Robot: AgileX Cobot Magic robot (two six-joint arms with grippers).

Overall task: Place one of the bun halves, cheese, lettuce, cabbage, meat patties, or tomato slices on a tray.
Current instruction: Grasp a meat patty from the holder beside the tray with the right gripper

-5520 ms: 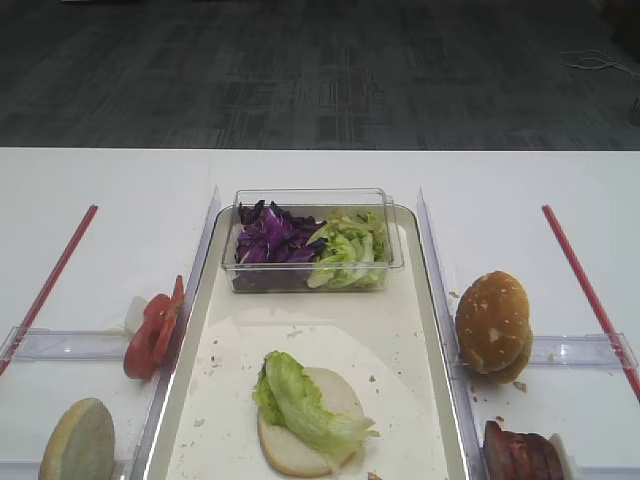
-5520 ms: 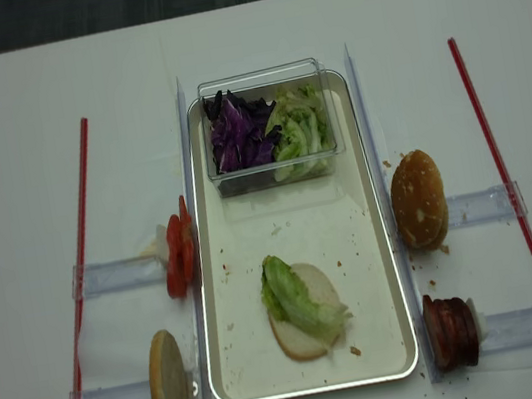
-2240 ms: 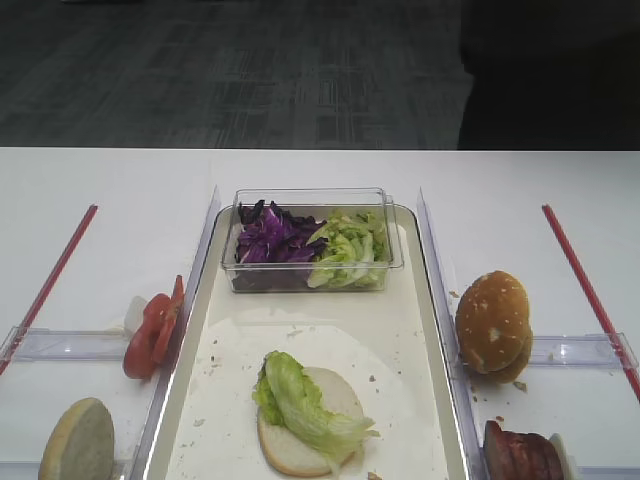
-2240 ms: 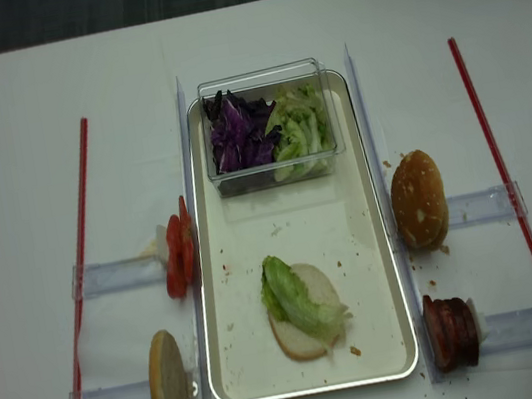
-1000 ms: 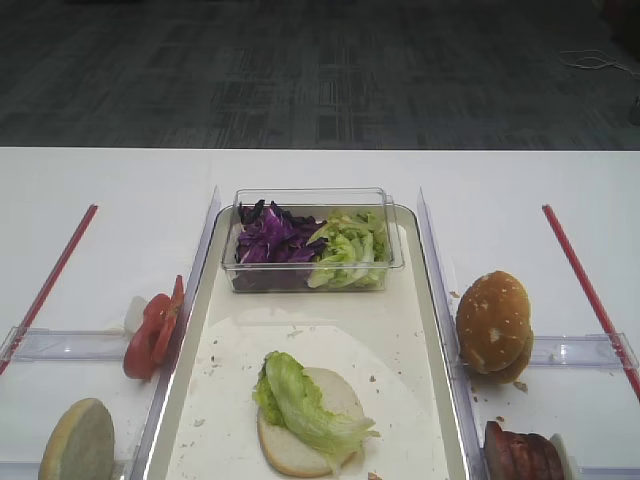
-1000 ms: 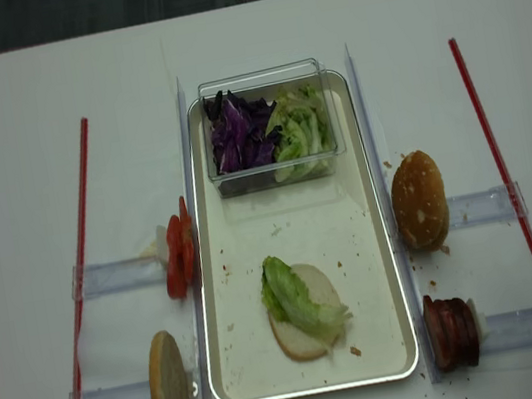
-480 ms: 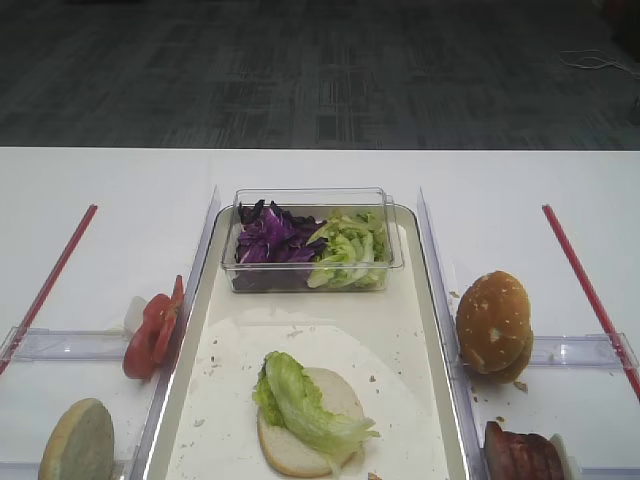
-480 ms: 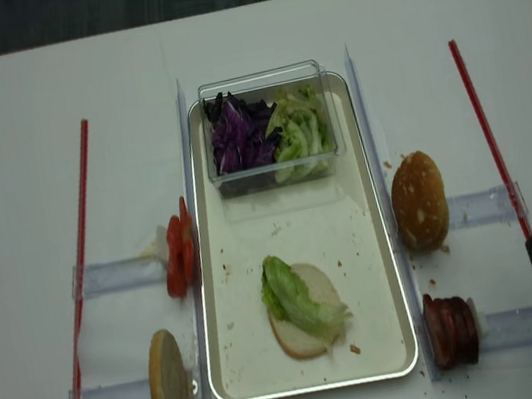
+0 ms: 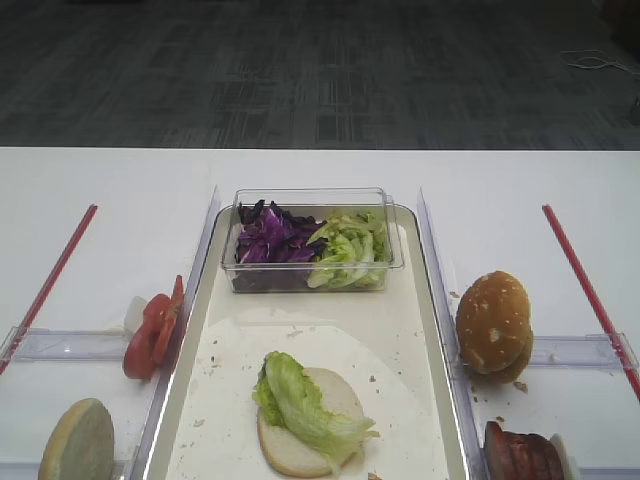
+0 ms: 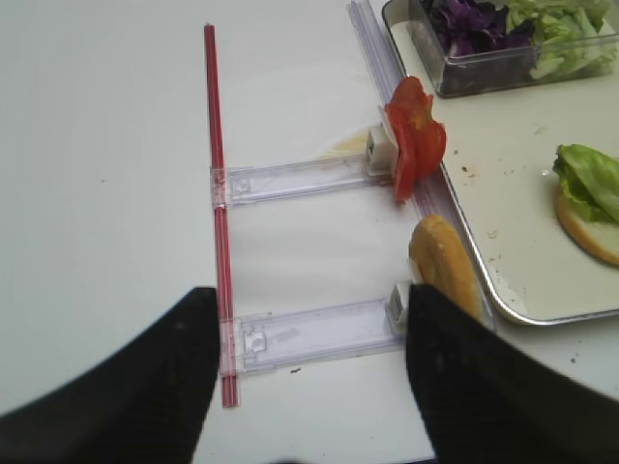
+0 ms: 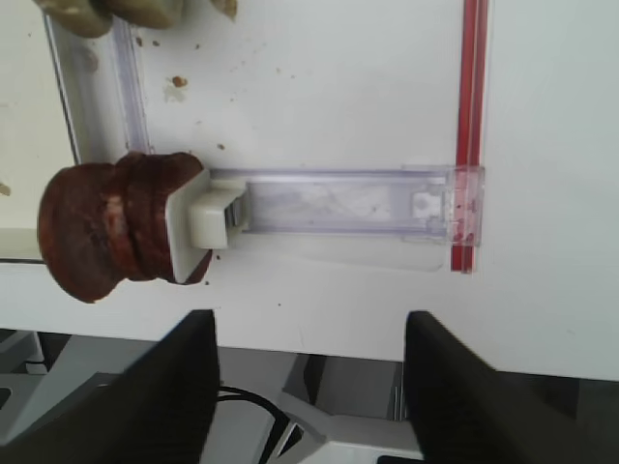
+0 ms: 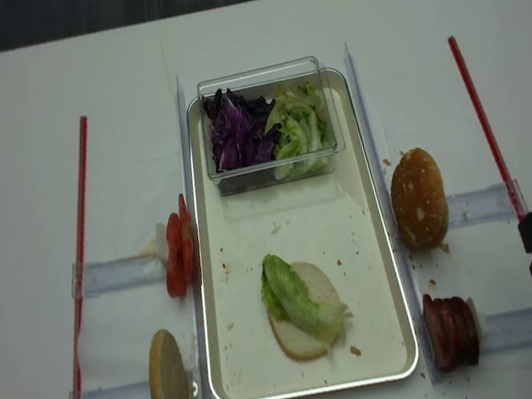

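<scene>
- The tray [image 12: 230, 367] is lying at the centre of the white worktop [image 12: 15, 148], with a pale bun base [image 12: 290, 335] under a lettuce [image 12: 297, 301] leaf sitting in its lower half.
- A clear plastic box [image 12: 257, 77] at the tray's upper end is holding cabbage [image 12: 235, 133] and more lettuce.
- Tomato slices [image 12: 179, 259] and a bun half [image 12: 167, 382] are standing on edge at left; a sesame bun [image 12: 418, 198] and meat patties [image 11: 106, 232] at right.
- The right claw [image 11: 309, 387] is hanging with jaws apart and empty, at the lower edge of its wrist view, below the patties.
- The left claw [image 10: 309, 387] is likewise spread wide, gripping nothing.
</scene>
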